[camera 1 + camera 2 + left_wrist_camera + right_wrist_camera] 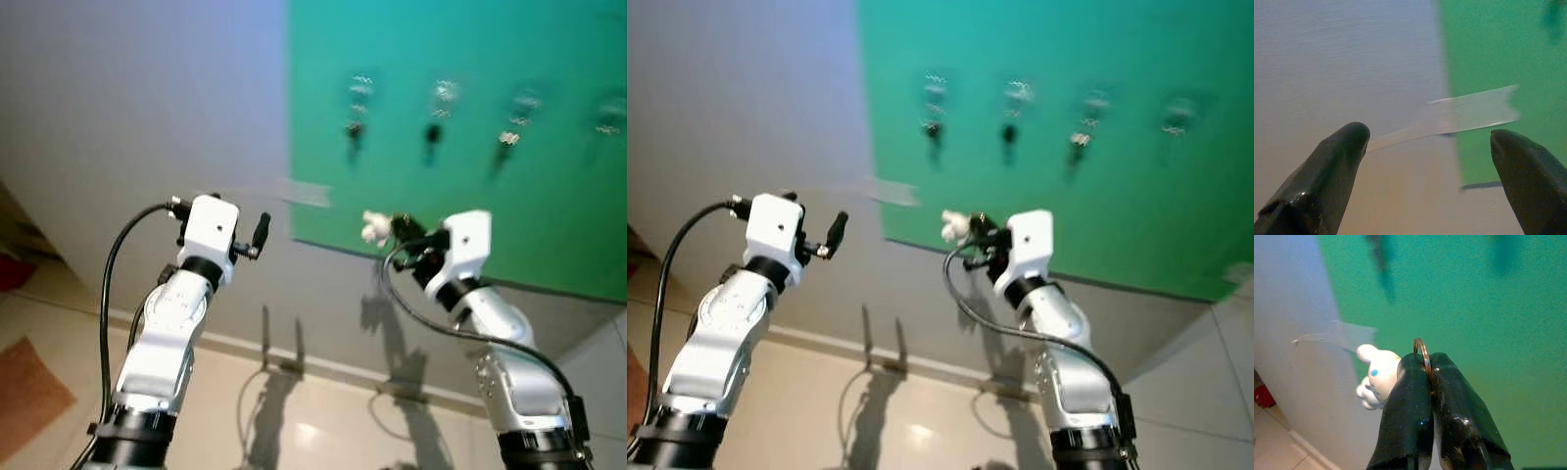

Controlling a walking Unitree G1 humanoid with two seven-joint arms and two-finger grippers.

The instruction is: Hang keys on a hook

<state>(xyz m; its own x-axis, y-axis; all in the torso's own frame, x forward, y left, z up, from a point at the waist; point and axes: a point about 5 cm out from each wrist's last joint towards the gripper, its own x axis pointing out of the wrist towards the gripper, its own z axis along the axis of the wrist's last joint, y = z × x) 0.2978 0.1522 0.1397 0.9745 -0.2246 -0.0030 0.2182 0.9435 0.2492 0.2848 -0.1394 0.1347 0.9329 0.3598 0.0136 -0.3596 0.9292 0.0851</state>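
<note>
Right pincer (1430, 363) around half-hidden key ring (1421, 350)

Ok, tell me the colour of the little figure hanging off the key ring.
White with a blue dot, clearest in the right wrist view: the figure beside the key ring.

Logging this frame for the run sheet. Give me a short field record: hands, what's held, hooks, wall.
right hand: shut on key ring, raised before the green board
key ring: metal loop pinched between the fingers, white figurine charm beside it
left hand: open, holding nothing, raised toward the wall
green board: on the wall, row of four hooks, blurred
tape strip: across the board's edge onto the grey wall
</note>
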